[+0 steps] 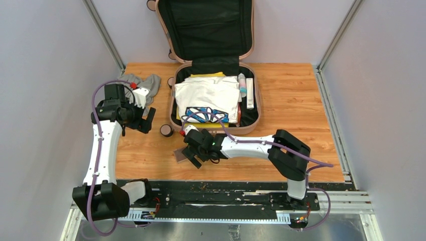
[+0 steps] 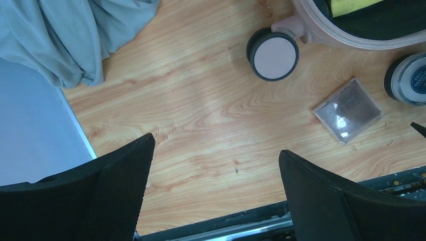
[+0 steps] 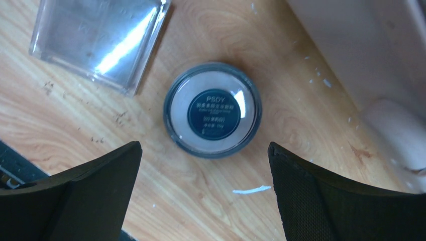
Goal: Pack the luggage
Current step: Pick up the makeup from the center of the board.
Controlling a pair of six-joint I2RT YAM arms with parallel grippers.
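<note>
A: Where's your luggage point(image 1: 211, 30)?
B: Lying open at the tabletop's point(image 1: 301, 100) far side, clothes point(image 1: 206, 93) inside.
A: And your fingers?
B: Both pairs spread, empty. Your right fingers point(image 3: 80, 196) hover over a small round jar point(image 3: 213, 108); your left fingers point(image 2: 100, 191) hang near a wheel point(image 2: 274, 54).

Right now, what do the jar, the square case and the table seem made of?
Jar: glossy plastic or glass; highlights on its lid. Case: clear hard plastic; see-through, bright glare. Table: wood or laminate; grain pattern, satin sheen.
</note>
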